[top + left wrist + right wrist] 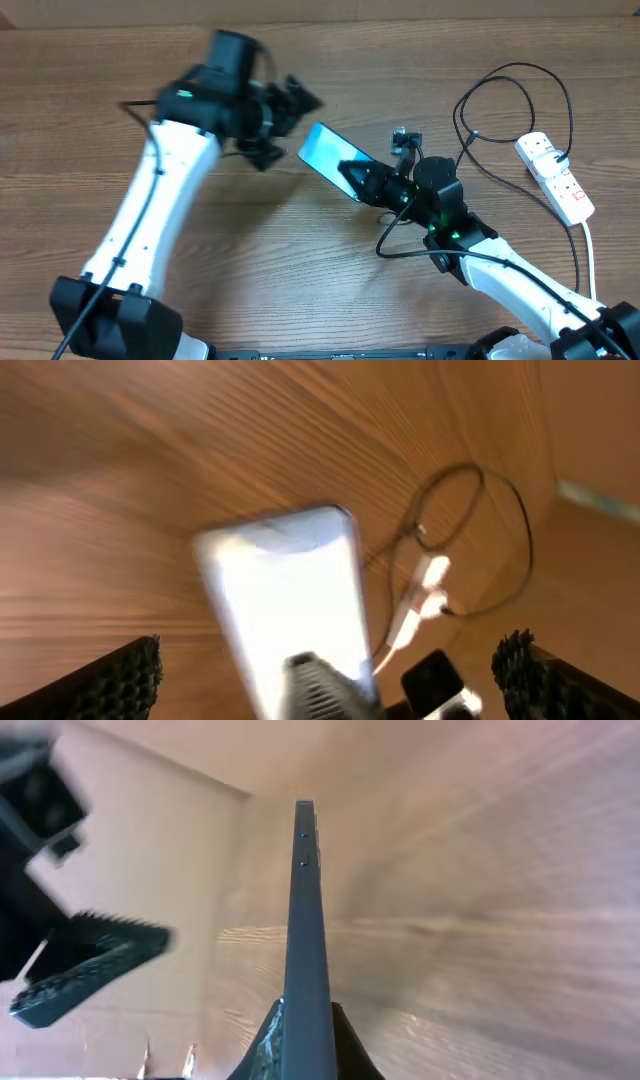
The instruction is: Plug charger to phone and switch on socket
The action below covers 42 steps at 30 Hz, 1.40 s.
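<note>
Left gripper (pixel 285 125): jaws stood wide apart, empty, blurred, just left of the phone (pixel 322 148). The phone sat near the desk's centre, pinched at one end by the right gripper (pixel 352 176), whose jaws were clamped onto it. The charger (pixel 512 85) was looped toward the far right corner; the socket (pixel 556 176) lay along the right edge. Risk: the one-end pinch could let the phone pivot or slip under insertion force. The cable lay behind the right arm, so a reach might snag.
</note>
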Motion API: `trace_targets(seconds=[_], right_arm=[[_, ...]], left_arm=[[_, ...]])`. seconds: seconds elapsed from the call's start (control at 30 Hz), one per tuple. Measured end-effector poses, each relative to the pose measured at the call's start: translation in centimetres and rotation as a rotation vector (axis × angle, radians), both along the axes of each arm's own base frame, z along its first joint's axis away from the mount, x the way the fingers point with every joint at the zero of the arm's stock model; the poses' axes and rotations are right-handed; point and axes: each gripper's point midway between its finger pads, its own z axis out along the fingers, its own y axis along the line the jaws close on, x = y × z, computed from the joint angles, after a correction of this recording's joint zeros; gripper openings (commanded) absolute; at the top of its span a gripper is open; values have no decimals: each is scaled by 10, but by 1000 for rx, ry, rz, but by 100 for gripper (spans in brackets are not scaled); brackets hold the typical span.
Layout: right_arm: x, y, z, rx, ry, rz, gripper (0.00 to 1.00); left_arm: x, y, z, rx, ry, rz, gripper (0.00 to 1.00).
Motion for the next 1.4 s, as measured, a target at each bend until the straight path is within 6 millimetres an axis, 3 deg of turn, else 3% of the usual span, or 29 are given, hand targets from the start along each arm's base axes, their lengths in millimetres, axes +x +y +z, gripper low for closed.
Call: trace_targets(seconds=[0.1, 0.2, 0.3, 0.43, 0.63, 0.8, 0.97, 1.1, 1.23, 1.4], right_arm=[[1, -5, 0, 54, 56, -15, 4], [3, -1, 20, 158, 56, 5, 4], [-4, 7, 30, 260, 138, 29, 4], [-19, 19, 31, 454, 454, 11, 4], [-28, 24, 30, 651, 828, -77, 4], [-21, 17, 17, 664, 886, -181, 4], [-17, 13, 11, 658, 889, -232, 4], [-16, 12, 10, 659, 886, -238, 4], [-16, 15, 18, 672, 866, -207, 4], [-15, 18, 31, 696, 824, -159, 4]], left_arm=[[-4, 48, -7, 14, 54, 42, 100], [-16, 89, -13, 34, 109, 63, 100], [-30, 108, -17, 44, 147, 45, 100], [-45, 134, -19, 55, 166, 18, 99], [-49, 141, -19, 64, 152, -15, 97], [-45, 123, -18, 55, 142, -41, 97], [-31, 69, -7, -18, 70, -118, 96], [-21, 23, 3, -74, 4, -169, 86], [-22, -13, 10, -116, -9, -201, 86], [-32, -34, 12, -139, 22, -219, 86]])
